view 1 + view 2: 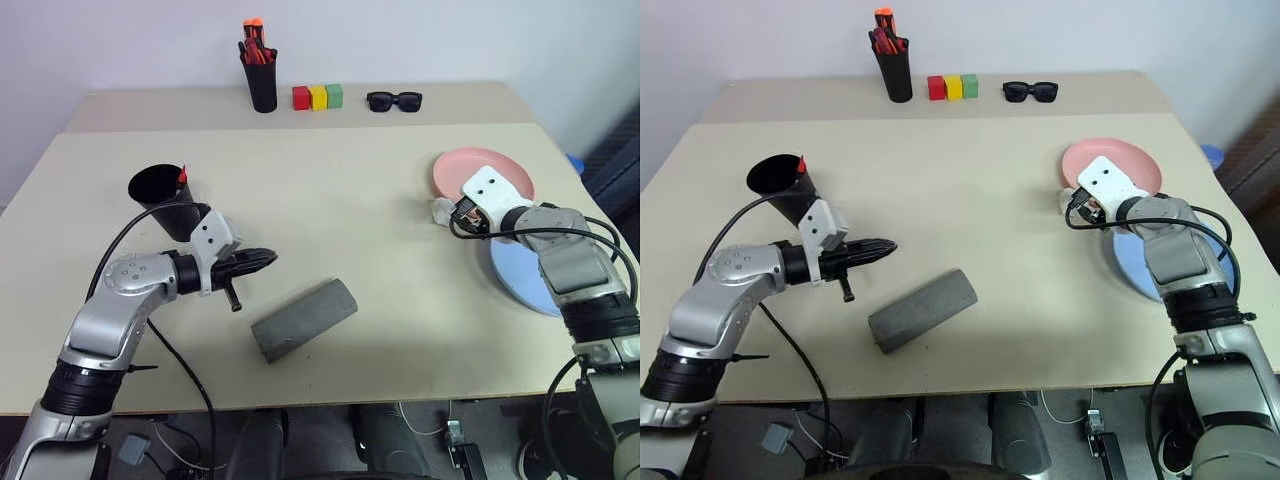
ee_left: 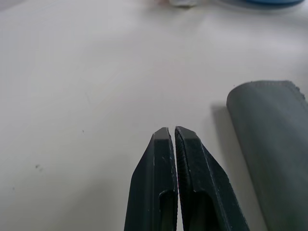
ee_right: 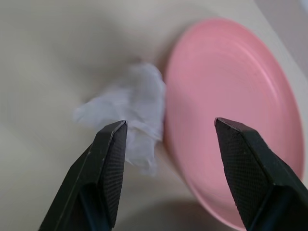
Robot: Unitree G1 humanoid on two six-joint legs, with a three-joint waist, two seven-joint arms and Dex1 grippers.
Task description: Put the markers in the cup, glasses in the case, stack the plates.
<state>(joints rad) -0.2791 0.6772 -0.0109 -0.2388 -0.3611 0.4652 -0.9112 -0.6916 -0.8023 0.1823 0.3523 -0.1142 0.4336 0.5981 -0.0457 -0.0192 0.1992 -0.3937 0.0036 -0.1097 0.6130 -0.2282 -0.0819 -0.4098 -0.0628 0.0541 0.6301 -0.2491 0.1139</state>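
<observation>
I'm seeing the tabletop [image 1: 330, 200] carrying a grey case [image 1: 303, 319] at six o'clock, pink plate [image 1: 482, 168] and blue plate [image 1: 522, 276] at three, black cup [image 1: 165, 198] at nine.

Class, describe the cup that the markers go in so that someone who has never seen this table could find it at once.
Start at the beige table and go to its left side, just behind the left claw. There stands a wide black cup, tapering downward, with a red tip poking above its rim. The other black pot, at the back edge, is narrower, straight-sided and holds orange-capped pens.
</observation>
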